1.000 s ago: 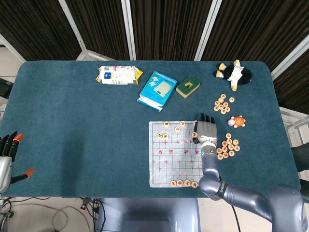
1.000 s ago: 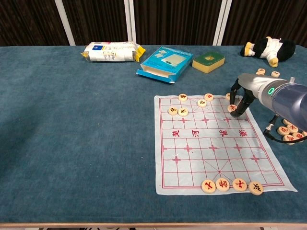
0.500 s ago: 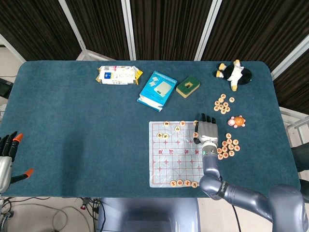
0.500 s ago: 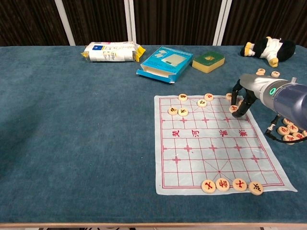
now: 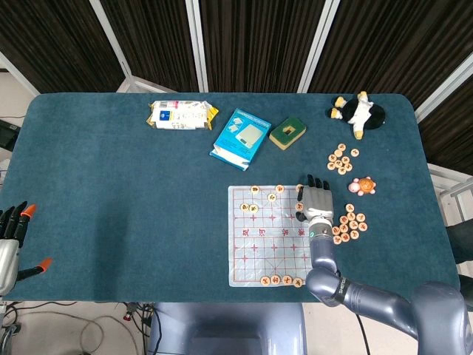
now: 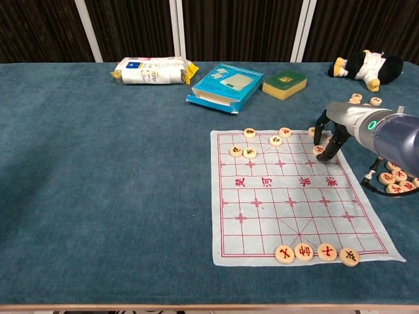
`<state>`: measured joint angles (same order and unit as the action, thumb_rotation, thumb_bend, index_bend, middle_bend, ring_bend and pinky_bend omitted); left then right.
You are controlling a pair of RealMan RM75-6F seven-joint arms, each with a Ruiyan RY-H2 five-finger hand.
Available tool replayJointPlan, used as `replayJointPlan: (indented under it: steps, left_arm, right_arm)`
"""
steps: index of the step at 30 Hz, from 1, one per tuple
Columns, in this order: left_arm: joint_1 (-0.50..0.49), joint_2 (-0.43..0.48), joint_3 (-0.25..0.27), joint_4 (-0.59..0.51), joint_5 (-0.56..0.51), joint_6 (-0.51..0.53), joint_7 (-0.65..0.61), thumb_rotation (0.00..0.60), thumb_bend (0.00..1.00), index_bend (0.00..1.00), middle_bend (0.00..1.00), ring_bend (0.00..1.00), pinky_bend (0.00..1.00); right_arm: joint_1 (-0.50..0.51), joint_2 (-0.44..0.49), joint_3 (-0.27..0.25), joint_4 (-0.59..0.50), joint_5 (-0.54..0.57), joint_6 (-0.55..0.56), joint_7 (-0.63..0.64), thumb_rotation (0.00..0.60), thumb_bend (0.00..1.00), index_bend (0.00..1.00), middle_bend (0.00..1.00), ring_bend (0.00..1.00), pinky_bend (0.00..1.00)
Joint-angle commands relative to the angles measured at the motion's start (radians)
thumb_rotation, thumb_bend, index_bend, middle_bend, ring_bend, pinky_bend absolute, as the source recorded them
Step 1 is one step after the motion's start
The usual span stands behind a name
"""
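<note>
– Head view: where is your right hand (image 5: 316, 200)?
– Over the board (image 5: 255, 244)'s far right edge, fingers hiding anything under them; your left hand (image 5: 9, 240) idles open, well apart.

– Chest view?
– Your fingertips (image 6: 325, 149) curl down onto a game piece (image 6: 319, 150), touching it, seemingly to set it on a line; whether they grip it, you cannot tell.

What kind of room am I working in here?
Likely a lab or test bay, not a home: a blue felt table before dark slatted panels, scattered with props such as a xiangqi board and a plush penguin.
</note>
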<state>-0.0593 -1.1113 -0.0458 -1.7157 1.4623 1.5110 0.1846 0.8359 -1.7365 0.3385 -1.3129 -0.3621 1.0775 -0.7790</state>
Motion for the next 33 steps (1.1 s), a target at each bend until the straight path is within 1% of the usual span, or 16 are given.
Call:
replayJointPlan:
  steps: [1,5,8,11,14,16,18,19,22,23,25,27,28,29,31,33]
  left_arm:
    - [0.000,0.000,-0.001,0.000,-0.001,0.001,-0.001,0.600,0.04,0.00,0.00,0.00,0.04]
    - [-0.001,0.000,0.000,0.001,-0.003,-0.003,0.001,0.600,0.04,0.00,0.00,0.00,0.04]
    - [-0.001,-0.001,0.002,0.000,0.002,-0.002,0.003,0.600,0.04,0.00,0.00,0.00,0.04]
    - [0.003,0.003,0.001,-0.003,0.005,0.006,-0.004,0.600,0.04,0.00,0.00,0.00,0.04]
    - [0.006,0.008,-0.001,-0.004,0.004,0.012,-0.014,0.600,0.04,0.00,0.00,0.00,0.04]
    - [0.007,0.010,-0.002,-0.004,0.003,0.013,-0.020,0.600,0.04,0.00,0.00,0.00,0.04]
    - [0.006,0.012,-0.003,-0.004,0.003,0.013,-0.025,0.600,0.04,0.00,0.00,0.00,0.04]
    - [0.006,0.013,-0.003,-0.004,0.003,0.012,-0.028,0.600,0.04,0.00,0.00,0.00,0.04]
    - [0.005,0.014,-0.003,-0.003,0.002,0.010,-0.032,0.600,0.04,0.00,0.00,0.00,0.04]
    - [0.005,0.016,-0.003,-0.004,0.003,0.010,-0.036,0.600,0.04,0.00,0.00,0.00,0.04]
    - [0.007,0.018,-0.005,-0.003,0.003,0.014,-0.042,0.600,0.04,0.00,0.00,0.00,0.04]
    - [0.009,0.021,-0.008,-0.002,0.002,0.019,-0.050,0.600,0.04,0.00,0.00,0.00,0.04]
    - [0.009,0.022,-0.009,-0.001,0.000,0.020,-0.056,0.600,0.04,0.00,0.00,0.00,0.04]
    - [0.010,0.024,-0.012,0.000,-0.004,0.020,-0.060,0.600,0.04,0.00,0.00,0.00,0.04]
    - [0.010,0.028,-0.020,0.004,-0.018,0.020,-0.075,0.600,0.04,0.00,0.00,0.00,0.04]
    - [0.010,0.032,-0.026,0.007,-0.027,0.020,-0.087,0.600,0.04,0.00,0.00,0.00,0.04]
  right_arm:
    - [-0.003,0.013,0.004,-0.026,-0.005,0.007,0.006,0.600,0.37,0.43,0.00,0.00,0.00]
    - [-0.010,0.048,0.018,-0.095,-0.032,0.034,0.023,0.600,0.37,0.42,0.00,0.00,0.00]
    - [-0.018,0.087,0.039,-0.166,-0.044,0.050,0.043,0.600,0.37,0.42,0.00,0.00,0.00]
    - [-0.051,0.167,0.062,-0.291,-0.075,0.068,0.087,0.600,0.37,0.41,0.00,0.00,0.00]
    - [-0.110,0.265,0.052,-0.428,-0.156,0.102,0.137,0.600,0.37,0.34,0.00,0.00,0.00]
    - [-0.167,0.341,0.020,-0.523,-0.239,0.151,0.162,0.600,0.37,0.30,0.00,0.00,0.00]
    - [-0.231,0.411,-0.031,-0.600,-0.348,0.215,0.184,0.600,0.37,0.25,0.00,0.00,0.00]
    - [-0.273,0.449,-0.071,-0.635,-0.422,0.255,0.197,0.600,0.37,0.23,0.00,0.00,0.00]
    - [-0.363,0.515,-0.158,-0.676,-0.587,0.336,0.247,0.600,0.37,0.15,0.00,0.00,0.00]
    - [-0.402,0.539,-0.197,-0.679,-0.665,0.362,0.289,0.600,0.37,0.13,0.00,0.00,0.00]
    - [-0.465,0.573,-0.256,-0.669,-0.785,0.397,0.387,0.600,0.37,0.10,0.00,0.00,0.00]
    - [-0.527,0.596,-0.314,-0.634,-0.907,0.445,0.491,0.600,0.37,0.09,0.00,0.00,0.00]
    - [-0.564,0.602,-0.348,-0.595,-0.980,0.484,0.535,0.600,0.37,0.09,0.00,0.00,0.00]
    - [-0.586,0.601,-0.368,-0.564,-1.024,0.513,0.558,0.600,0.37,0.09,0.00,0.00,0.00]
    - [-0.650,0.575,-0.414,-0.451,-1.128,0.599,0.596,0.600,0.37,0.09,0.00,0.00,0.00]
    - [-0.691,0.555,-0.447,-0.370,-1.180,0.639,0.617,0.600,0.37,0.09,0.00,0.00,0.00]
